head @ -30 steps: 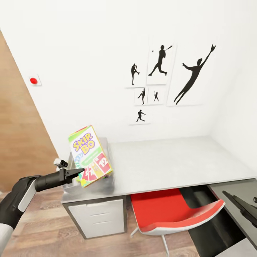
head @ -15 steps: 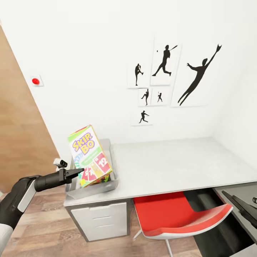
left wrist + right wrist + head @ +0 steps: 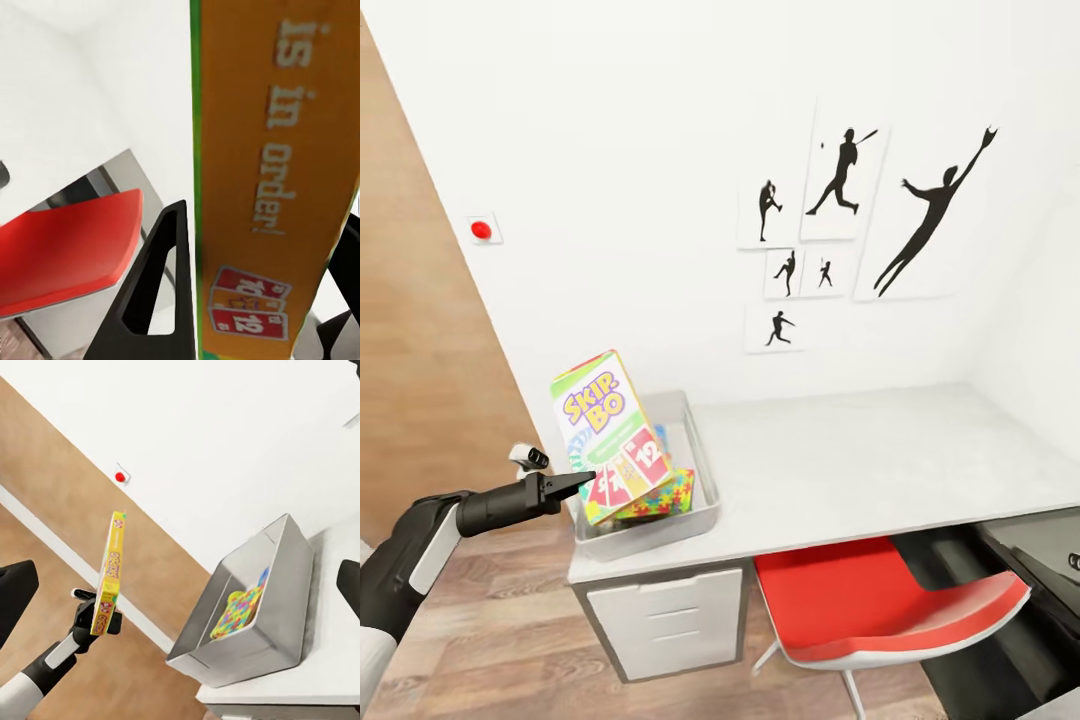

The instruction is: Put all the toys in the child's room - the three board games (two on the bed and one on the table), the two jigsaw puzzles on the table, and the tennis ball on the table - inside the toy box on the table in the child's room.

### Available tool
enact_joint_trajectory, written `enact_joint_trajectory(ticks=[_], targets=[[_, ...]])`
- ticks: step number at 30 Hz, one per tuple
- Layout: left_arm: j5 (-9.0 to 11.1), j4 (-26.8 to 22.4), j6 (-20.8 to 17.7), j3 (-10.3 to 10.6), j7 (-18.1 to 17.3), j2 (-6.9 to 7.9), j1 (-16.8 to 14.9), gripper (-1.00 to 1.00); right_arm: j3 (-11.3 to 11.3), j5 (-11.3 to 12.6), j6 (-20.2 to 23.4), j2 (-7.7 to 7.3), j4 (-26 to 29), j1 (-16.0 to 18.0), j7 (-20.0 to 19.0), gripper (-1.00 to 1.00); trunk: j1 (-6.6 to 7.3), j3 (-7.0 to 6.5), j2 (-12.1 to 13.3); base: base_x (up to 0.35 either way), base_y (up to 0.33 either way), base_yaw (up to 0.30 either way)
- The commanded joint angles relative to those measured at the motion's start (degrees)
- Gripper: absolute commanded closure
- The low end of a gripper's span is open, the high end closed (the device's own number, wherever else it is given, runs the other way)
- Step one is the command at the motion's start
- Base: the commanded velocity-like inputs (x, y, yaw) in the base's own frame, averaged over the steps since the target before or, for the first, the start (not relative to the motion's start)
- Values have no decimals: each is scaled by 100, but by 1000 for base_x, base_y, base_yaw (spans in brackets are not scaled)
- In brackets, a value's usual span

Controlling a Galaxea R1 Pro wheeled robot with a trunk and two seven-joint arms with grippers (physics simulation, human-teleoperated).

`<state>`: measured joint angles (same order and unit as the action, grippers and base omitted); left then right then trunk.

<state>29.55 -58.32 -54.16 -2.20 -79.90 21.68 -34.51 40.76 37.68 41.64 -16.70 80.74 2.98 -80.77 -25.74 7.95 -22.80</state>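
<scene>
Camera swung left; desk (image 3: 840, 460) shifted right. Left gripper (image 3: 582, 482) clamps game box (image 3: 612, 435) upright, long axis vertical, beside toy bin (image 3: 695, 470) at desk's left end. Right fingers: can't tell.

Bright, even, soft-shadowed simulator light; slightly soft renders, left-wrist close-up text blurred

Glossy printed board game (image 3: 612, 435); matt grey toy box (image 3: 705, 505).
</scene>
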Motion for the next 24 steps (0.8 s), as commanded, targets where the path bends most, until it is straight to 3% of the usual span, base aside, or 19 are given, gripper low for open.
enact_joint_trajectory(ticks=[1, 7, 24], targets=[[16, -1, -59, 2, -8, 3, -3, 100, 2, 11, 55, 0, 3, 5, -9, -100, -4, 7, -11, 50, 278, -137], [19, 1, -54, 8, -8, 50, -3, 100, 2, 11, 55, 0, -4, 4, -9, -100, -4, -6, -11, 139, 226, -56], [18, 3, 47, 1, -8, 124, 39, 100, 2, 8, 55, 0, 3, 5, -9, -100, -4, -7, -11, 103, 39, -2]])
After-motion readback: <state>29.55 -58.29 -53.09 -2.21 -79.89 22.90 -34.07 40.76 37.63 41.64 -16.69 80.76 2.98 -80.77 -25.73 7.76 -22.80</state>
